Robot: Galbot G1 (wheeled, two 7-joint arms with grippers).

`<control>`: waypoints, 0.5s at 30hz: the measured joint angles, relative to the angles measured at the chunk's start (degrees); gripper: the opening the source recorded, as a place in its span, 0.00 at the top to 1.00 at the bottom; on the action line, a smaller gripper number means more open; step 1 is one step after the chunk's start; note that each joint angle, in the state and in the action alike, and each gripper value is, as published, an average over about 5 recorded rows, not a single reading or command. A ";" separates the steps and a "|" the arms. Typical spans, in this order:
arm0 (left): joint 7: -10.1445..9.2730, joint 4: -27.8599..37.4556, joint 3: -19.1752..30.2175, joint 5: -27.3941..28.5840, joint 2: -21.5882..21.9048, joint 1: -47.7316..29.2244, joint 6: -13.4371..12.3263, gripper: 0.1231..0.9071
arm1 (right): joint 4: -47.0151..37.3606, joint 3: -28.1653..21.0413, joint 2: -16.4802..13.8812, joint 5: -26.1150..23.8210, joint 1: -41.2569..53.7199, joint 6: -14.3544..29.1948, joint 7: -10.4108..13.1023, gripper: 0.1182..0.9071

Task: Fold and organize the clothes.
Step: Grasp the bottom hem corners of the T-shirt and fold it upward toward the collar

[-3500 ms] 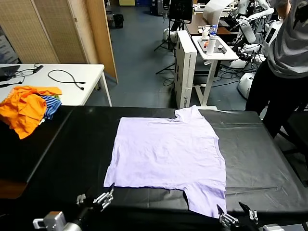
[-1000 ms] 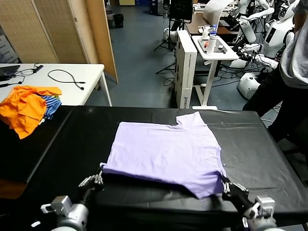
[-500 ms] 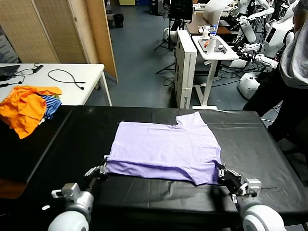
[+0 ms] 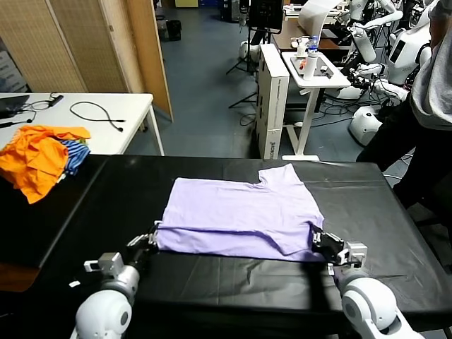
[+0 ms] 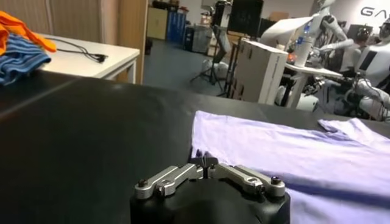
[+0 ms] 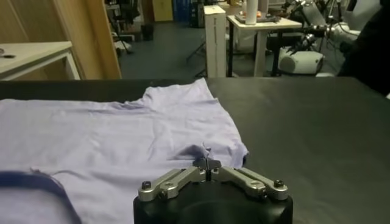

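Shirt (image 4: 240, 212) mid-frame, long axis left-right; left pincer (image 4: 150, 239) and right pincer (image 4: 319, 241) each pinch a lower corner on desk (image 4: 212, 282).

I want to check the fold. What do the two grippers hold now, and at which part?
Both hold the lavender T-shirt by its near, folded-over edge: the left gripper pinches the left corner, and the right gripper pinches the right corner.

A black table (image 4: 85, 205) spreads ahead of the fingers. Far off beyond the left fingers lie bright orange garments (image 4: 32, 162) over a blue-striped cloth (image 4: 74, 152), beside a white table (image 4: 127, 123) carrying a black cable (image 4: 95, 113). Beyond the right fingers stands a person (image 4: 424, 106).
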 joint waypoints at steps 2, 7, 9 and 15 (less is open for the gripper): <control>0.27 0.10 0.06 0.22 -0.33 0.03 0.07 0.91 | 0.91 0.75 -0.31 0.21 -0.72 -0.58 -0.67 0.66; 0.41 -1.14 -0.15 0.84 -1.10 1.07 0.15 0.57 | 4.00 3.19 -1.11 -0.47 -4.38 -1.57 -2.37 0.25; 0.41 -1.78 -0.51 1.24 -1.40 1.68 0.12 0.38 | 5.39 4.37 -1.35 -1.07 -6.61 -1.53 -3.17 0.12; 0.57 -3.47 -1.72 2.33 -2.45 4.31 0.17 0.03 | 8.61 7.47 -1.59 -2.78 -13.02 -1.00 -4.42 0.00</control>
